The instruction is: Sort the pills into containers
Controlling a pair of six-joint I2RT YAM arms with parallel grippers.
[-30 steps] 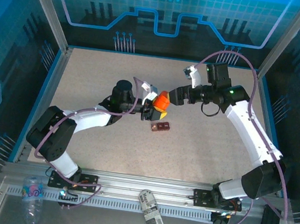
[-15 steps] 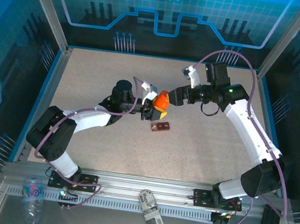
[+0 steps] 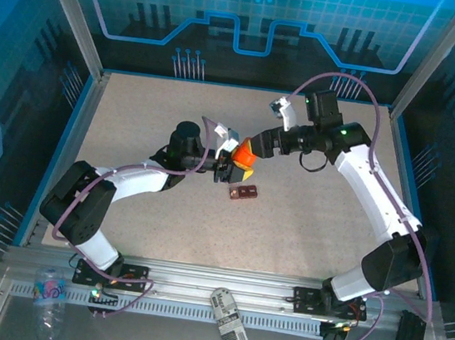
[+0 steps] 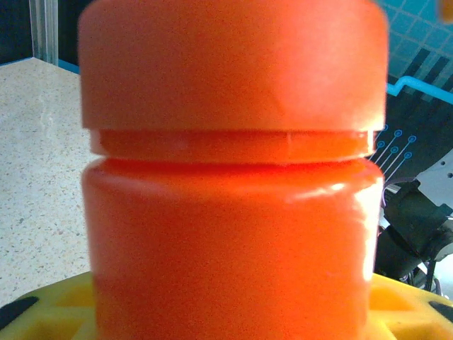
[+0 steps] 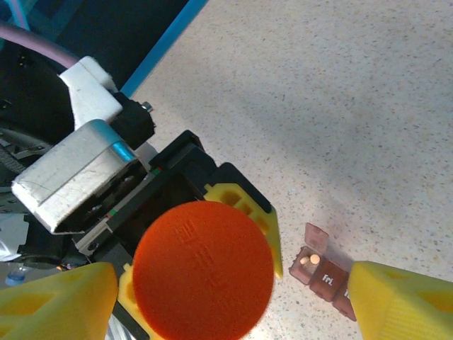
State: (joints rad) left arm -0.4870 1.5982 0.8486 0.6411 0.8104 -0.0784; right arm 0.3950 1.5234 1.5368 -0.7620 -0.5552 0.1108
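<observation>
While in left tool [image 3: 235, 166], glossy orange cylindrical bottle [image 4: 233, 212], round-capped.

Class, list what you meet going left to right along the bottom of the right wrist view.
One yellow jaw of the right gripper → orange bottle → red-brown pill box → the gripper's other yellow jaw.

"Fri" on dark red-brown container [image 5: 328, 281]

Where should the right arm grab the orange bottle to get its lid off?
Probably the round cap. The left end effector clamps the orange bottle lower down, and the cap's flat top faces the open right end effector, so come straight along the bottle's axis and close on opposite sides of the rim.
</observation>
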